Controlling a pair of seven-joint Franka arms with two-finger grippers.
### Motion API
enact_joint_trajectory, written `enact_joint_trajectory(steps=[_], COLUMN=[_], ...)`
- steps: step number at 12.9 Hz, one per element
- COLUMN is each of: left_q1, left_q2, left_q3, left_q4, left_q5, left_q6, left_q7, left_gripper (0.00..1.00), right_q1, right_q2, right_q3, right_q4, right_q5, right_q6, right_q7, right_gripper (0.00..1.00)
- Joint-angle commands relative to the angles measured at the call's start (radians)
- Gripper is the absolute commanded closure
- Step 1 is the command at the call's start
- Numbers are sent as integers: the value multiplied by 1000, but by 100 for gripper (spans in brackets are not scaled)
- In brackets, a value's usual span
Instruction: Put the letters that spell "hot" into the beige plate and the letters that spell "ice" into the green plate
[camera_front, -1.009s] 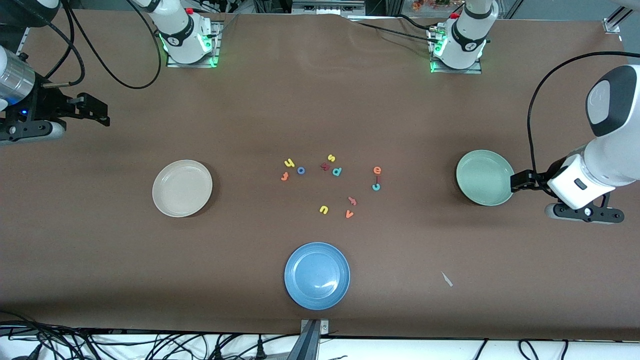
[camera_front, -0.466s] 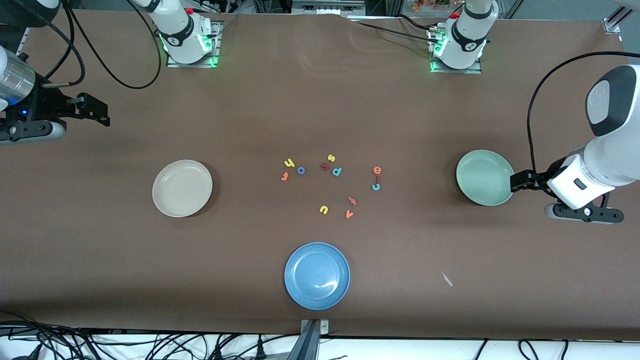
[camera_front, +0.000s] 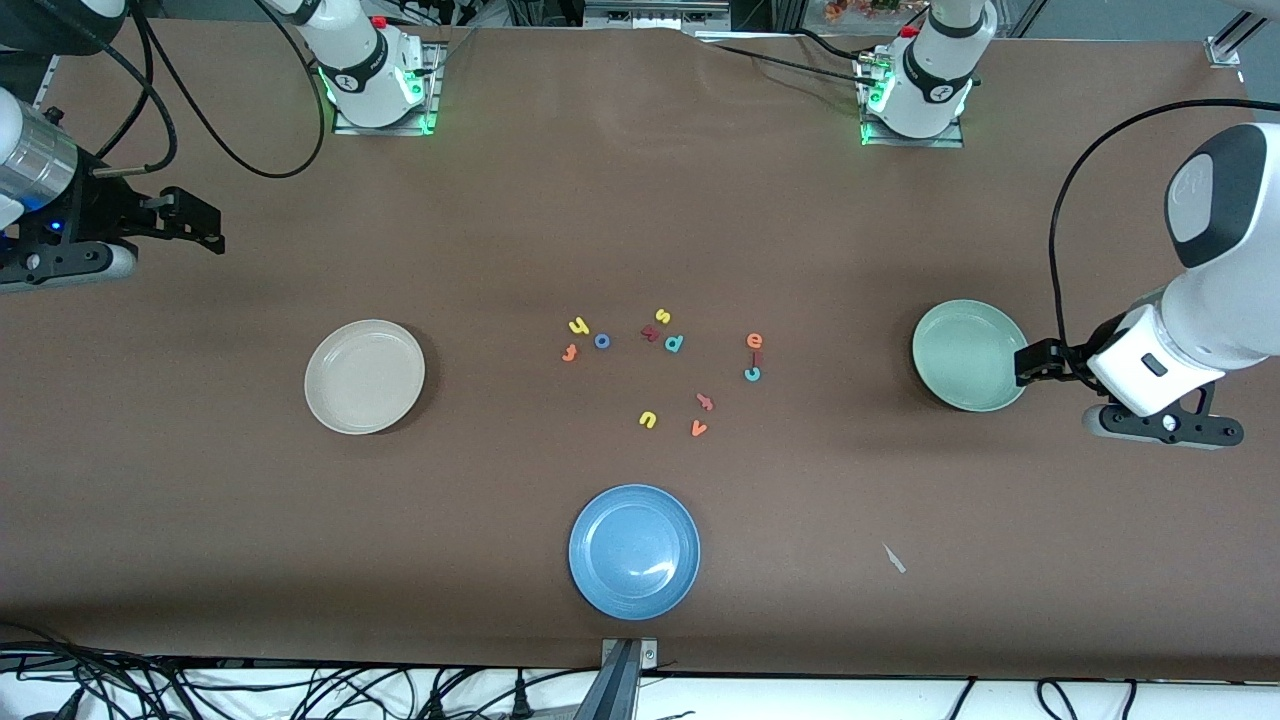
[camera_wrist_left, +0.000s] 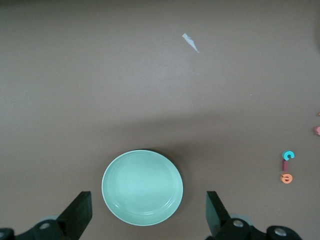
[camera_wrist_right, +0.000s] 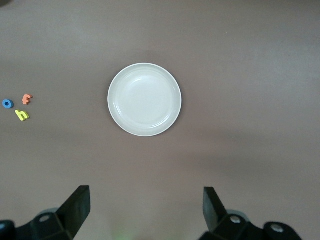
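Observation:
The beige plate (camera_front: 365, 376) (camera_wrist_right: 144, 99) lies toward the right arm's end of the table and the green plate (camera_front: 968, 355) (camera_wrist_left: 142, 187) toward the left arm's end. Both hold nothing. Between them lie the yellow h (camera_front: 578, 325) (camera_wrist_right: 21, 115), blue o (camera_front: 602, 341) (camera_wrist_right: 7, 104) and orange t (camera_front: 569, 352) (camera_wrist_right: 27, 99). Closer to the green plate are the orange e (camera_front: 754, 340) (camera_wrist_left: 286, 178), dark red i (camera_front: 757, 356) (camera_wrist_left: 285, 165) and teal c (camera_front: 752, 374) (camera_wrist_left: 288, 155). My left gripper (camera_front: 1030, 362) (camera_wrist_left: 148, 209) hangs open over the green plate's outer rim. My right gripper (camera_front: 195, 220) (camera_wrist_right: 145, 202) hangs open over bare table.
A blue plate (camera_front: 634, 550) sits near the front edge. Other letters lie mid-table: yellow s (camera_front: 662, 316), teal p (camera_front: 674, 343), yellow u (camera_front: 647, 419), orange v (camera_front: 698, 428), a dark red one (camera_front: 650, 333) and a salmon one (camera_front: 704, 402). A white scrap (camera_front: 893, 558) (camera_wrist_left: 190, 42) lies near the front.
Both arms have shifted slightly toward the middle of the table. Neither the letters nor the plates have moved.

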Motion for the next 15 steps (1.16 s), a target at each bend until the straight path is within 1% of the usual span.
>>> enact_joint_trajectory(steps=[1, 2, 5, 8, 10, 14, 15], left_q1=[-16, -17, -69, -146, -207, -273, -278], left_q2=[-14, -14, -16, -11, 4, 70, 70], left_q3=[-12, -20, -35, -45, -48, -48, -48], left_q4=[9, 7, 9, -5, -10, -56, -98], left_q5=[-31, -28, -25, -31, -36, -39, -54], left_q6=[-12, -14, -42, -42, -40, -29, 21], left_q7=[-2, -9, -74, -114, -175, -207, -229], left_gripper=[0, 0, 0, 0, 0, 0, 0], right_q1=[-2, -2, -2, -2, -2, 0, 1], right_q2=[1, 0, 0, 0, 16, 13, 12], right_q3=[2, 2, 1, -2, -2, -1, -1], right_q4=[-6, -5, -3, -3, 0, 0, 0], right_q5=[8, 8, 9, 14, 60, 66, 66], right_q6=[11, 11, 2, 0, 16, 8, 9], right_q7=[-13, -13, -19, -25, -24, -16, -8], right_gripper=[0, 0, 0, 0, 0, 0, 0])
